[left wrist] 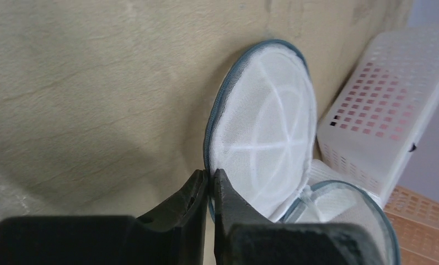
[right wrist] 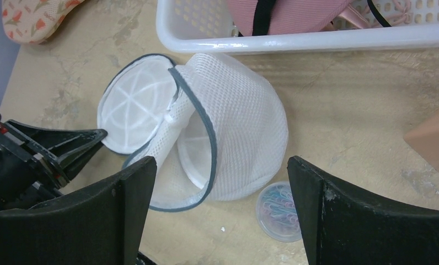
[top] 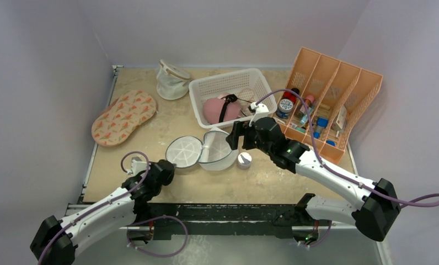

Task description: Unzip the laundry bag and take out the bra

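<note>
right gripper (right wrist: pixel 223 163): jaws spread wide with nothing in them, hanging right over the laundry bag (right wrist: pixel 234 121)
left gripper (left wrist: pixel 209 175): down low, jaws squeezed nearly together on the edge of the bag's lid (left wrist: pixel 267 138), the grey-blue rim running into the slit between the 2 tips
table (top: pixel 261 182): tan and scuffed, everything sits on it
organizer (top: pixel 338 83): orange slotted rack at the far right, bottles and small stuff inside
basket (top: pixel 228 77): white plastic, far middle, just behind the bag
pad (top: pixel 123 117): flat oval with an orange pattern, far left
laundry bag: already unzipped, standing upright with the mouth gaping, round lid flopped flat beside it
bra (top: pixel 220 110): pink, 1 black strap across it, lying in the basket
pouch (top: pixel 172 80): white mesh with a tan rim, left of the basket
tub (right wrist: pixel 279 212): small clear round one holding coloured paper clips, just beside the bag
</note>
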### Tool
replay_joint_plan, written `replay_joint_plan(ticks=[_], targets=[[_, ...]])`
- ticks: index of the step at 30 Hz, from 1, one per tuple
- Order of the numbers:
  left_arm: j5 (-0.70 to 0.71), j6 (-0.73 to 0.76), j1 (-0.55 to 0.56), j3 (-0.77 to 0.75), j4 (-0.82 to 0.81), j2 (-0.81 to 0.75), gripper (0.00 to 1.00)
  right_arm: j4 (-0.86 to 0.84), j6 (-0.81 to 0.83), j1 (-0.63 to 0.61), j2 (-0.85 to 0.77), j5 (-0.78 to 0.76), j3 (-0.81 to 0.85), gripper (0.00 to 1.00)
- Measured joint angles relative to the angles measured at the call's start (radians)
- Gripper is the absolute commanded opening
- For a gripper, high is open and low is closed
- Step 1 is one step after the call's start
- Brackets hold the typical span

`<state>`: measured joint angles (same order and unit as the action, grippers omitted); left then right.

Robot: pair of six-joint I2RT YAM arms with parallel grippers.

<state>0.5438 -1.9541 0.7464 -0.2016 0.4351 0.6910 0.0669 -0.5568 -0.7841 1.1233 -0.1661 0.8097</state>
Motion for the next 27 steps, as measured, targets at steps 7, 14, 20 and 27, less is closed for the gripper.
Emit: replay_joint_plan(ticks=[7,14,20,27], targets=[[0.133,0.149,0.0,-0.064,0.047,-0.134,0.0,0.002,0.0,0.0,0.001,0.0,0.0,0.9],[0.248,0.394,0.0,-0.205,0.082,-0.203,0.0,0.002,0.004,0.0,0.025,0.0,0.008,0.9],[0.299,0.649,0.0,-0.291,0.101,-0.243,0.0,0.002,0.004,0.0,0.041,0.006,0.018,0.91],[0.288,1.007,0.0,-0.374,0.046,-0.282,0.0,0.002,0.004,0.0,0.05,0.031,0.028,0.91]])
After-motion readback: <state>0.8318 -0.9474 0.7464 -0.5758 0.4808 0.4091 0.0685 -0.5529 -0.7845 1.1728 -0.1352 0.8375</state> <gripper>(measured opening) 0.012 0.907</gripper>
